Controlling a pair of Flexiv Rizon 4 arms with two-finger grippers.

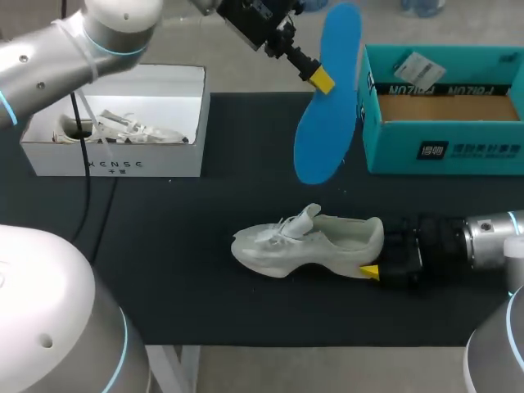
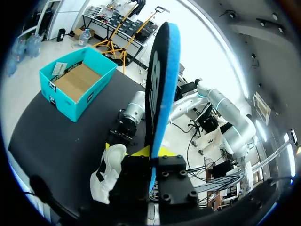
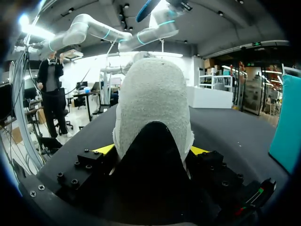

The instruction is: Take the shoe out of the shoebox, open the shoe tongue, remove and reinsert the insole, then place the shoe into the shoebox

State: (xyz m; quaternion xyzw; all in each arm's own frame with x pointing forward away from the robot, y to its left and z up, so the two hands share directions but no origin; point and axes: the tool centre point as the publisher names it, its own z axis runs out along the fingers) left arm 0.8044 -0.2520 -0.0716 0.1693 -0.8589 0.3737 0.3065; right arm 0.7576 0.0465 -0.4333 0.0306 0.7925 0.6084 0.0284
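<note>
blue insole (image 1: 330, 98) is out and up in the air, pinched tight by our left gripper (image 1: 321, 79); our right gripper (image 1: 373, 255) hugs the heel of the white shoe (image 1: 307, 241) on the black mat (image 1: 180, 213); next, we think, the insole must slide back inside.

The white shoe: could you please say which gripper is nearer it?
Right. The right gripper clamps the white shoe by its heel; the left gripper holds the blue insole up, apart from it.
</note>
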